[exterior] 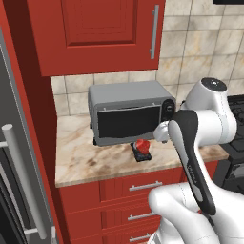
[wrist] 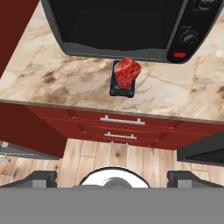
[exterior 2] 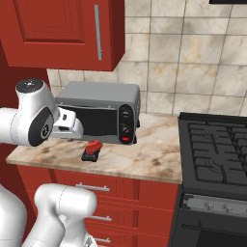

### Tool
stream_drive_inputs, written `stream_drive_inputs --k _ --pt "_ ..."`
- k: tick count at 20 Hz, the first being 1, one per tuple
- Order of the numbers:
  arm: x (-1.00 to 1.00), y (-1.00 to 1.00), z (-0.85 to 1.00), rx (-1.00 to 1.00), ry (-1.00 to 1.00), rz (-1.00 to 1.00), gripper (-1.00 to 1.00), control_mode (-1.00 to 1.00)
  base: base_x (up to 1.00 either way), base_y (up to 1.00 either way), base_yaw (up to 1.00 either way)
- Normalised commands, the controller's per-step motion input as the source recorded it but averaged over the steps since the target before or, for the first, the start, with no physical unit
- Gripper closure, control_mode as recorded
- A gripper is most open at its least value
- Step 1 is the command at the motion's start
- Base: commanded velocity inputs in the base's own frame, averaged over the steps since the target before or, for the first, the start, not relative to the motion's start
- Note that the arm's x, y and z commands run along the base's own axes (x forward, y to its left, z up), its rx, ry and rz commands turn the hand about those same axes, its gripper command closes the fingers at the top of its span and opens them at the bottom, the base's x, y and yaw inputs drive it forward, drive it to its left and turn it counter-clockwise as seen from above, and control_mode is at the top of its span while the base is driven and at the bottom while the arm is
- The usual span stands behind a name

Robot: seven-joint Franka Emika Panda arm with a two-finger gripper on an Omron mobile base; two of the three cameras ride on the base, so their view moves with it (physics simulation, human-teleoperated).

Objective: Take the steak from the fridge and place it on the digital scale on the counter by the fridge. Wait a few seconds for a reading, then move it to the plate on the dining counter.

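Red marbled steak (wrist: 127, 73) lies on flat black digital scale (wrist: 122, 89).

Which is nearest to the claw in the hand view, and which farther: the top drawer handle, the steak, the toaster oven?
The open claw sits at the bottom of the hand view.
1. Top drawer handle, on the red drawer front just below the counter edge.
2. Steak, on the digital scale, on the counter.
3. Toaster oven, behind the steak, at the top.
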Motion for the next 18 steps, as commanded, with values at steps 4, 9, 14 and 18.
stream_drive_inputs --k 4,9,14,18 --pt "0.00 0.00 0.00 0.00 0.00 0.00 -1.00 -1.00 0.00 0.00 0.00" --pt "0.00 0.00 0.00 0.00 0.00 0.00 -1.00 -1.00 0.00 0.00 0.00" --pt "0.00 0.00 0.00 0.00 0.00 0.00 -1.00 -1.00 0.00 0.00 0.00" --pt "0.00 0.00 0.00 0.00 0.00 0.00 -1.00 -1.00 0.00 0.00 0.00"
